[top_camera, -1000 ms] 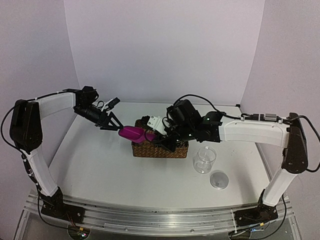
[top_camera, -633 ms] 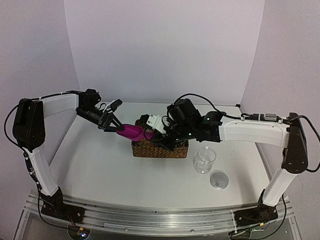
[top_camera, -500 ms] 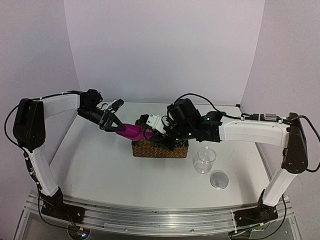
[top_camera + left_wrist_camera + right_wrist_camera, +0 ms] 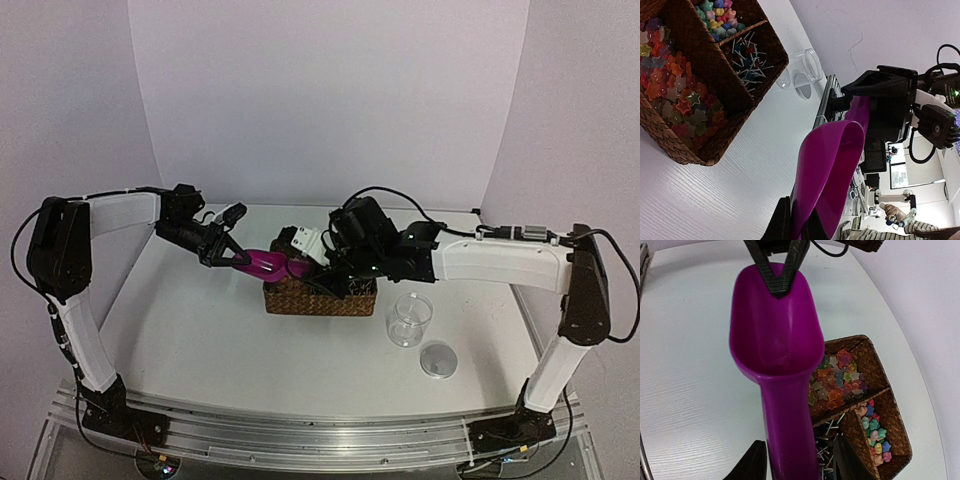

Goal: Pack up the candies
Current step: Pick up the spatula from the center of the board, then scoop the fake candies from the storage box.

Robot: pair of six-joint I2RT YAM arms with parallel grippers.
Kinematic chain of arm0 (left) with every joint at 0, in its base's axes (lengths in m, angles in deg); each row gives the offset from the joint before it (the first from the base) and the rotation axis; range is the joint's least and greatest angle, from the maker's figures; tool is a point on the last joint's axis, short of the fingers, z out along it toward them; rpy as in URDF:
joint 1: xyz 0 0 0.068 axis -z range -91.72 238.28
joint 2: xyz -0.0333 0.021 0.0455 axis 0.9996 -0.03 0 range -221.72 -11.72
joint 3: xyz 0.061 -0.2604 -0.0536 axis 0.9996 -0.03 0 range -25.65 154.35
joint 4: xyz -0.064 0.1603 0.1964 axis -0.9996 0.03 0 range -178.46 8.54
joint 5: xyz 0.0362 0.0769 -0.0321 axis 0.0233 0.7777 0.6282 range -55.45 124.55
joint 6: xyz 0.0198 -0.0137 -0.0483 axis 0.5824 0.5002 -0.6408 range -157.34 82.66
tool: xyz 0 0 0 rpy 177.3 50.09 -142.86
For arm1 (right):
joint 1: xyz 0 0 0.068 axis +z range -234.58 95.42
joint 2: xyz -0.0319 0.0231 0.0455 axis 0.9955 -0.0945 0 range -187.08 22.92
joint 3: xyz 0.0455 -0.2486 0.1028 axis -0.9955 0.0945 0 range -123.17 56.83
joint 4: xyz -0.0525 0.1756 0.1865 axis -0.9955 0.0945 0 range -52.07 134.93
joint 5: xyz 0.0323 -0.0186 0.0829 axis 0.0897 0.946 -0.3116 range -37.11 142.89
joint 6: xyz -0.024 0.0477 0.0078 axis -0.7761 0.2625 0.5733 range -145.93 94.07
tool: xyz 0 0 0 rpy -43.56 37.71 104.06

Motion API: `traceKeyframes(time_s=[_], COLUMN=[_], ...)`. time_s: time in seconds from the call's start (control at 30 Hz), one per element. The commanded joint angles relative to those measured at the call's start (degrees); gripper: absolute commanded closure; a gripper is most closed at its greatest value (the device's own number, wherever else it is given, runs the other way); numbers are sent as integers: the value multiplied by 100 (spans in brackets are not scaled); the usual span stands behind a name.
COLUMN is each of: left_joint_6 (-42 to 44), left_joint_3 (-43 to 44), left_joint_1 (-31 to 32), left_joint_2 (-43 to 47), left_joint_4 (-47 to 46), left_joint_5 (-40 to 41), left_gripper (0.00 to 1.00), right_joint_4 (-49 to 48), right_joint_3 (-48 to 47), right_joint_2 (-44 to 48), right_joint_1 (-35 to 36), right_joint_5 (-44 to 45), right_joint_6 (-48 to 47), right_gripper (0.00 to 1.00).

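The left tool point(image 4: 231, 257) pinches the front rim of the magenta scoop point(image 4: 262, 263); the right tool point(image 4: 797, 460) is opening around the scoop's handle, and the scoop spans the gap between the two tools, above the desk point(image 4: 200, 330). Just below the right tool sits the wicker basket point(image 4: 320, 301); the candies point(image 4: 835, 380), star-shaped and in mixed colours, lie in its compartments; right of that tool and nearer the arm bases, a clear jar point(image 4: 408, 320) stands upright with a round lid point(image 4: 438, 360) flat beside it.
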Motion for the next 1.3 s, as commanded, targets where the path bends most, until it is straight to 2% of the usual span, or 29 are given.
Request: traceKeyframes(time_s=[0.0,0.1,0.2,0.33,0.5,0.53,0.63,0.7,0.8,1.0,1.13,1.27], left_joint_6=[-165,101,109,184,200,193,173,156,151,-387,-1611,-2125], left_joint_3=[60,172,191,159,84,58,60,224,619,941,633,680], left_joint_1=[99,148,156,163,164,161,117,35,-64,-96,-30,280], left_joint_2=[215,206,204,180,165,146,83,50,21,41,17,-256], left_joint_4=[-99,110,115,142,127,117,72,29,-69,-758,-1519,-1418], left_joint_5=[-354,-147,-124,-46,-127,-55,277,389,537,754,2135,3392], left_gripper=[100,100,100,100,100,94,48,34,20,16,18,19], right_joint_4=[396,576,721,805,913,920,946,1031,1312,1451,1444,1406], right_joint_3=[-573,-745,-876,-912,-916,-910,-901,-927,-977,-1501,-2288,-2900], right_joint_2=[-413,-524,-601,-614,-593,-555,-463,-420,-439,-830,-1402,-1969], right_joint_1=[44,45,58,56,61,60,41,-15,-245,-657,-725,-715], right_joint_5=[395,514,533,491,521,544,752,1022,1391,2470,3247,3673], right_joint_6=[113,89,46,2,-29,-39,-128,-253,-591,-1954,-2971,-4065], right_gripper=[55,54,59,70,91,93,96,99,100,100,100,100])
